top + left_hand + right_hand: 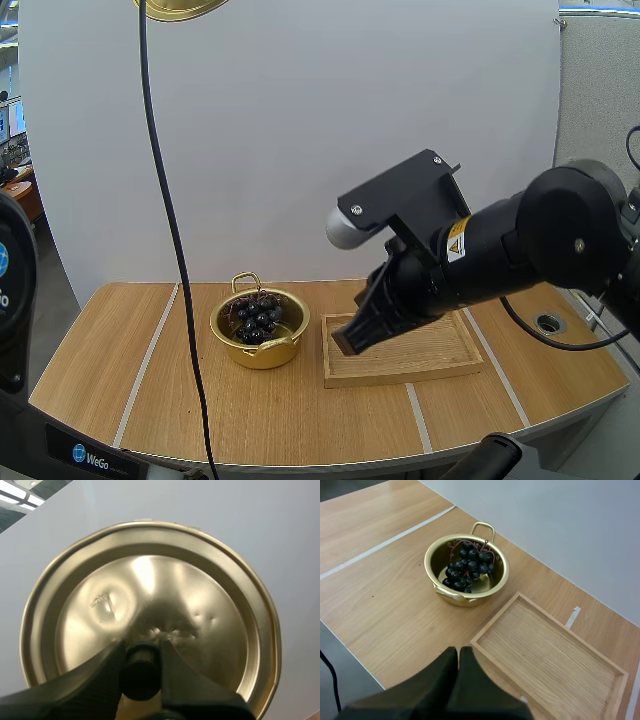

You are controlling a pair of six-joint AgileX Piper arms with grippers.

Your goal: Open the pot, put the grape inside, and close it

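A gold pot stands uncovered on the table, with a bunch of dark grapes lying inside it. The gold lid hangs high above the table. My left gripper is shut on the lid's black knob. My right gripper hovers over the wooden tray's left end, right of the pot, fingers together on nothing.
The shallow wooden tray lies right of the pot with nothing in it. A round hole is set in the table near its right edge. Bare tabletop stretches left of the pot.
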